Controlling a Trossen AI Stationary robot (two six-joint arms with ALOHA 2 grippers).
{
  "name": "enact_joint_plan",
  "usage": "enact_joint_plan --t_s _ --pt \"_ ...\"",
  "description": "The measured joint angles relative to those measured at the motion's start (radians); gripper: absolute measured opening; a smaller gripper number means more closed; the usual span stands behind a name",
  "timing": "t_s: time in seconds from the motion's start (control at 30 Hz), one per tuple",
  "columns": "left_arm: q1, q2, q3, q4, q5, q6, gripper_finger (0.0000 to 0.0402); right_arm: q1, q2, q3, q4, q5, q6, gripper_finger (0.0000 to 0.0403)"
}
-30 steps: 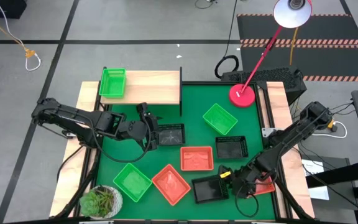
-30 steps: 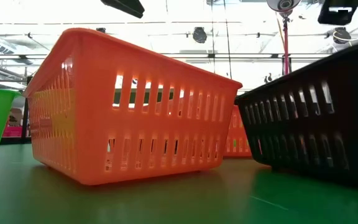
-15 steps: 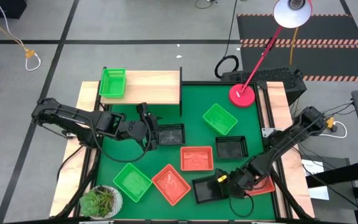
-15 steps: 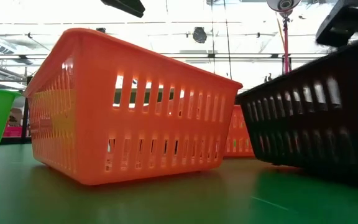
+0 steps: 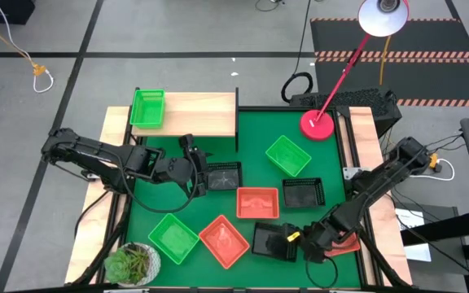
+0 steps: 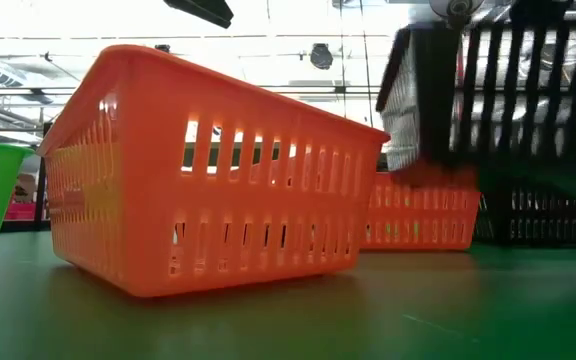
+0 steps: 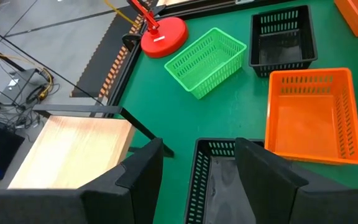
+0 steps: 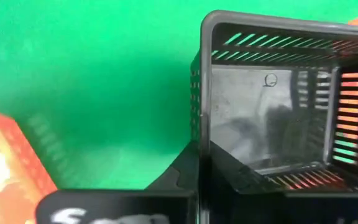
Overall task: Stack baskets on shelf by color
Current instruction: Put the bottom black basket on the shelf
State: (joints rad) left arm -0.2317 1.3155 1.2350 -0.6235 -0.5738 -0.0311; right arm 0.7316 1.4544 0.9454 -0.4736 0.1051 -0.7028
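From my seat the right gripper (image 5: 297, 238) sat near the front edge of the green surface (image 5: 255, 167), its fingers (image 8: 191, 171) clamped together on the near wall of a black basket (image 5: 273, 242). In the right wrist view that wall ran straight between them, with the basket's open inside facing the camera. In the low view the same basket (image 6: 508, 95) was up off the mat and tilted, with a red-orange basket (image 6: 423, 212) showing under it farther back.

The left gripper (image 5: 204, 177) hovered at a second black basket (image 5: 225, 175) mid-surface. Its fingers (image 7: 140, 171) were spread apart, one outside the basket's end wall and one over the inside, and I couldn't tell if either touched it.

The shelf (image 5: 206, 114) stood at the back left with one green basket (image 5: 146, 107) on its left end. Another green basket (image 5: 288, 155) lay near the lamp base (image 5: 317, 124), a third (image 5: 173, 236) at front left by the potted plant (image 5: 131, 263). A red-orange basket (image 5: 257, 203) sat in the middle, another (image 5: 223, 240) tilted just in front of it. The third black basket (image 5: 303, 192) lay to the right of centre.
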Motion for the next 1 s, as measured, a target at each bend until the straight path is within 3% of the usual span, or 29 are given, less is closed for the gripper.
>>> enact_joint_plan --t_s 0.17,0.33,0.47,0.6,0.8,1.0 --pt "-0.004 -0.003 0.000 -0.007 -0.003 0.001 0.0202 0.031 -0.010 0.086 -0.028 0.026 0.151 0.0006" --pt "-0.059 -0.066 -0.001 -0.070 -0.072 -0.018 0.0202 0.029 -0.012 0.201 -0.035 0.198 0.452 0.0003" --pt "-0.123 -0.121 -0.001 -0.126 -0.153 -0.068 0.0202 -0.021 -0.011 0.295 -0.049 0.372 0.514 0.0003" --pt "-0.186 -0.141 -0.001 -0.115 -0.227 -0.074 0.0202 -0.142 -0.012 0.360 -0.041 0.396 0.582 0.0002" --pt "-0.239 -0.121 0.000 0.103 -0.250 0.038 0.0202 -0.326 -0.011 0.366 -0.015 0.405 0.691 0.0005" --pt "-0.241 -0.012 0.000 0.426 -0.237 0.323 0.0202 -0.422 -0.010 0.366 0.009 0.552 0.732 0.0005"
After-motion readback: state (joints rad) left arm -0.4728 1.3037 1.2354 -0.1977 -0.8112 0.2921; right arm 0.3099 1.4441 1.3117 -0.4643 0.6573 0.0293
